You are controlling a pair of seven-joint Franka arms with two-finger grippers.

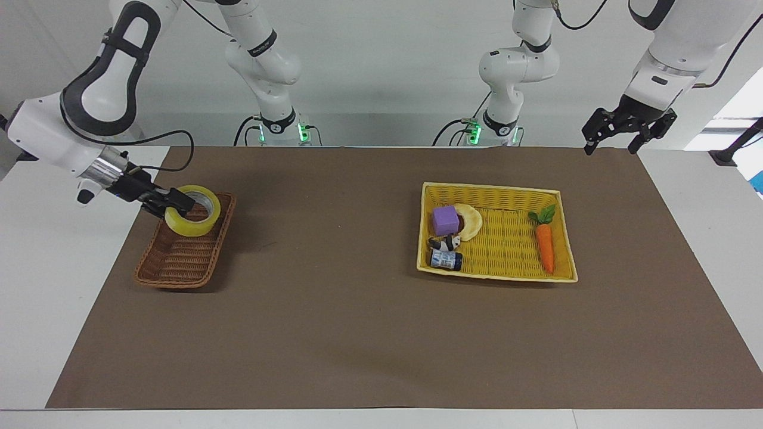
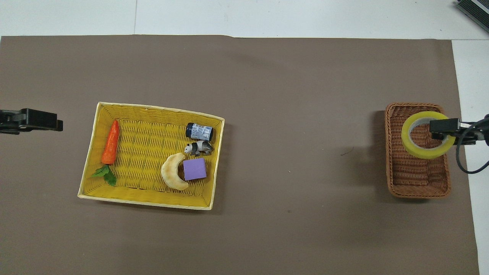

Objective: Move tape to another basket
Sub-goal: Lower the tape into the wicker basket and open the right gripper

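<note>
The tape (image 1: pixel 192 210) (image 2: pixel 428 135), a yellowish roll lying flat with its hole facing up, hangs low over the brown wicker basket (image 1: pixel 182 262) (image 2: pixel 418 181). My right gripper (image 1: pixel 177 202) (image 2: pixel 443 126) is shut on the roll's wall, one finger inside the ring. The roll does not touch the basket floor. My left gripper (image 1: pixel 613 143) (image 2: pixel 51 123) is open and holds nothing. It is raised over the mat's edge at the left arm's end of the table.
A yellow tray basket (image 1: pixel 498 190) (image 2: pixel 153 109) holds a carrot (image 1: pixel 544 244), a purple cube (image 1: pixel 445 220), a crescent bread (image 2: pixel 172 176), a panda figure (image 2: pixel 198 147) and a small dark bottle (image 2: pixel 199 131). Brown mat (image 1: pixel 334 310) covers the table.
</note>
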